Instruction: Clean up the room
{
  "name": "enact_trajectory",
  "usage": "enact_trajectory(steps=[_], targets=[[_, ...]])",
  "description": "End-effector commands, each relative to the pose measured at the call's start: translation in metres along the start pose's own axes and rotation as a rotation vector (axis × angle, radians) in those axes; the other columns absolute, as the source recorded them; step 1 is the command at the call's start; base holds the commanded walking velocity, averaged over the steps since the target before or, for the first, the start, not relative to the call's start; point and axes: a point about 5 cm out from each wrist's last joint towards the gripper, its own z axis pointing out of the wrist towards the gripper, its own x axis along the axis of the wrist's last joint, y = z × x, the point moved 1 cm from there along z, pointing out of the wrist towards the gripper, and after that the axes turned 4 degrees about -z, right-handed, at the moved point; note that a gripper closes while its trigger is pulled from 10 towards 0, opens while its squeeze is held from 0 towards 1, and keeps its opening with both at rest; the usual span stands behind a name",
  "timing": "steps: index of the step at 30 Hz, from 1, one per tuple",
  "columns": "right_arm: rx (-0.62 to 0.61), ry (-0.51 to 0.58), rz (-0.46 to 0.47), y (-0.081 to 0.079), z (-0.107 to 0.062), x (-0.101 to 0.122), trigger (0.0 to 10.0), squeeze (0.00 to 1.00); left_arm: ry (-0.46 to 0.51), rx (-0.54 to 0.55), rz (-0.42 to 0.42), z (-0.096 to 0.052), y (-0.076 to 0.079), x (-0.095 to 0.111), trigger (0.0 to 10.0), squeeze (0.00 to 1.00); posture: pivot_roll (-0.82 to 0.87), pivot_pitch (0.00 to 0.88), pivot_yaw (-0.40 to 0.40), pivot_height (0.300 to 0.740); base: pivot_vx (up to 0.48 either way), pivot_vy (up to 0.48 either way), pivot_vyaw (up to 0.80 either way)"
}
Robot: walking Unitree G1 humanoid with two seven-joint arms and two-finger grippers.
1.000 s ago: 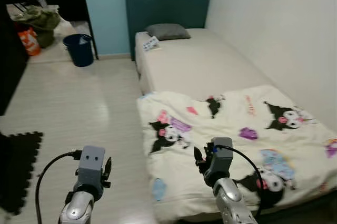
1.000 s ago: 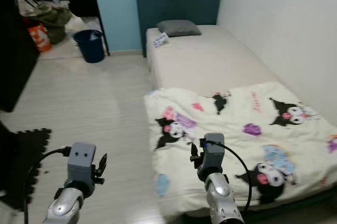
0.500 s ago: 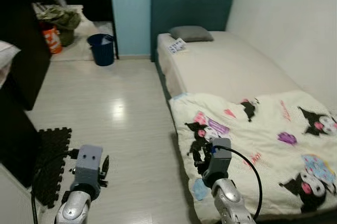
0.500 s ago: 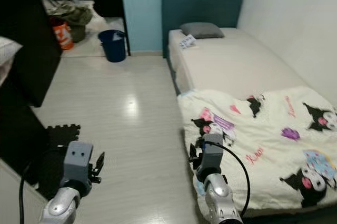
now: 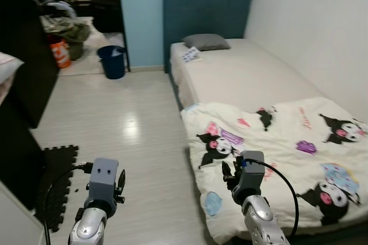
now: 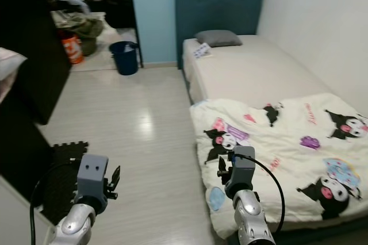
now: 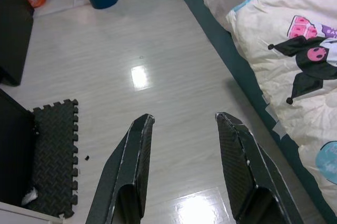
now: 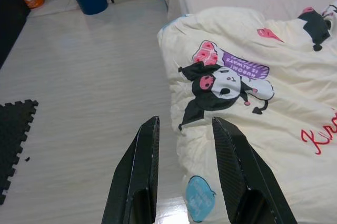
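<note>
Two grippers are up in front of me and both hold nothing. My left gripper [image 7: 184, 124] hangs over the pale floor [image 5: 132, 118], its fingers spread wide. My right gripper [image 8: 181, 129] hangs over the edge of the cartoon blanket [image 5: 287, 159], fingers parted. The blanket lies crumpled on the near end of the bed [image 5: 241, 72] and droops over its side. A grey pillow [image 5: 205, 41] sits by the headboard. A blue bucket [image 5: 112, 61] stands far off.

Pale plank floor [image 5: 115, 113], white wall [image 5: 310, 20], perhaps teal headboard [image 5: 207, 6].
</note>
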Motion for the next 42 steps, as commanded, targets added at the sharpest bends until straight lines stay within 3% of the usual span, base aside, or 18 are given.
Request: enact_trajectory(steps=[1, 7, 19, 27, 42], targets=[[0.042, -0.005, -0.024, -0.01, 0.002, 0.0, 10.0, 0.0, -0.046, 0.029, -0.011, -0.002, -0.007, -0.009, 10.0, 0.0, 0.01, 0.092, -0.04, 0.74, 0.0, 0.0, 0.0], [0.076, 0.003, -0.064, -0.016, 0.002, 0.001, 10.0, 0.0, -0.046, 0.034, -0.019, -0.002, -0.008, -0.008, 10.0, 0.0, 0.01, 0.094, -0.041, 0.74, 0.0, 0.0, 0.67], [0.071, 0.037, -0.012, -0.013, 0.003, 0.006, 10.0, 0.0, -0.004, 0.029, -0.064, 0.002, 0.001, 0.001, 10.0, 0.0, 0.0, 0.094, -0.043, 0.74, 0.0, 0.0, 0.74], [0.06, 0.025, -0.009, -0.009, 0.003, 0.006, 10.0, 0.0, 0.025, 0.028, -0.116, 0.001, 0.005, 0.005, 10.0, 0.0, 0.0, 0.09, -0.051, 0.74, 0.073, 0.0, 0.0], [0.066, 0.026, -0.011, -0.009, 0.004, 0.006, 10.0, 0.0, 0.028, 0.021, -0.125, 0.0, 0.004, 0.005, 10.0, 0.0, 0.0, 0.082, -0.055, 0.74, 0.316, 0.0, 0.0]])
